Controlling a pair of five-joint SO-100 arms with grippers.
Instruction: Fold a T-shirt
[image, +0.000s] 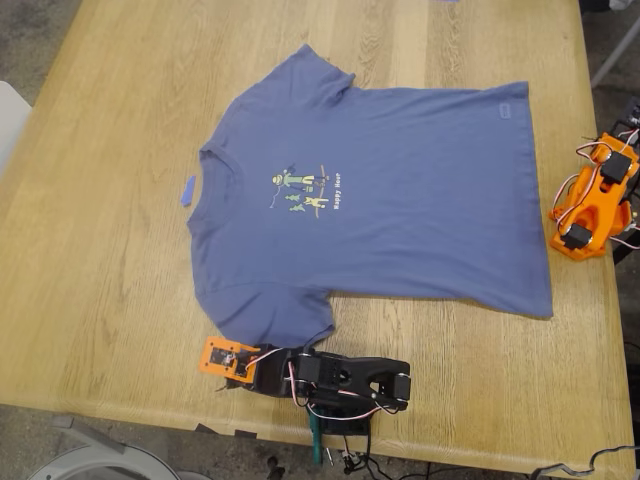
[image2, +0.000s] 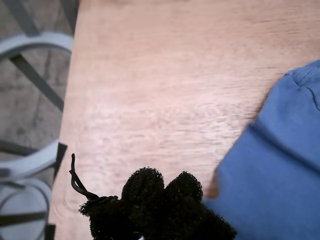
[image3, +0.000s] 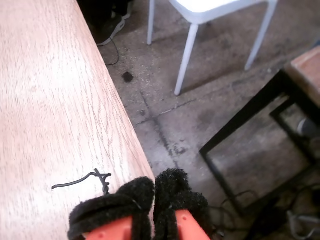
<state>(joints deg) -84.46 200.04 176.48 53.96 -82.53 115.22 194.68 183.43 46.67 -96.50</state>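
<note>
The T-shirt lies spread flat on the wooden table, chest print up, with its collar toward the exterior view's left and its hem toward that view's right. My first gripper rests shut on the table just below the near sleeve, and nothing is between its black foam pads. A corner of the T-shirt lies beside it. The orange second arm sits at the table's edge on the exterior view's right. My second gripper is shut and empty, over the table edge.
A tiny blue strip lies on the wood beside the collar. A grey round chair frame stands on the floor off the near corner. A white chair and a black frame stand beyond the table edge. Cables hang at the first arm's base.
</note>
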